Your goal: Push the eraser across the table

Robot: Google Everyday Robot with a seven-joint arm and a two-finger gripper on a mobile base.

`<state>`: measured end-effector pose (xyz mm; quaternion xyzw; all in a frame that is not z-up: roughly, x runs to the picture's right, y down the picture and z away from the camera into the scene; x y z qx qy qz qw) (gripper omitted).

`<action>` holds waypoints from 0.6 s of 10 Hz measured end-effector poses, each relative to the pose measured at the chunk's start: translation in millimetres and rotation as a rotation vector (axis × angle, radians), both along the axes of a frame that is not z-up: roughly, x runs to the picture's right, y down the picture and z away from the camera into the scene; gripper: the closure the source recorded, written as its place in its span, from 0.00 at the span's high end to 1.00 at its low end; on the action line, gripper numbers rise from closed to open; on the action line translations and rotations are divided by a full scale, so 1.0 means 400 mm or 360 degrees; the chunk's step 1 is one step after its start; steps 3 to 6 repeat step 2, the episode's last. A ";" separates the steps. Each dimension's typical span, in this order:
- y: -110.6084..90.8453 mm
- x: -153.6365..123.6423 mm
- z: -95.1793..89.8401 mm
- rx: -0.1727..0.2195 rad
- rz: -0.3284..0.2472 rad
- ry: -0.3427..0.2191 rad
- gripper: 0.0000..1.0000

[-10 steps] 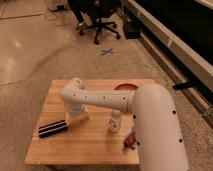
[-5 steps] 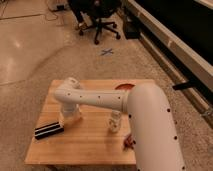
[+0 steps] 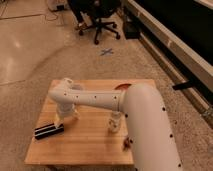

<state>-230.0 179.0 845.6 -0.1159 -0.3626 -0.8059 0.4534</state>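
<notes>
Eraser [image 3: 49,131] lies at the desk's [image 3: 90,142] left edge, lower left of frame; my hand [image 3: 61,120] sits just beside its right end, grip open.

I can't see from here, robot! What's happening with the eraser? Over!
Gripper down at the table, beside the eraser. Eraser flat near the left edge. Small bottle off right, not in the way.

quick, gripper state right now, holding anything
Gripper: low over the table, right beside the eraser at the left side; it is open, holding nothing.
</notes>
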 end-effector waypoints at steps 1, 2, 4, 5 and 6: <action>-0.001 0.003 0.001 0.0000 0.0002 0.0002 0.80; -0.001 0.002 0.001 0.0000 0.0002 0.0002 0.80; -0.001 0.002 0.001 0.0000 0.0002 0.0002 0.80; -0.001 0.002 0.001 0.0000 0.0002 0.0002 0.80; -0.001 0.002 0.001 0.0000 0.0002 0.0002 0.80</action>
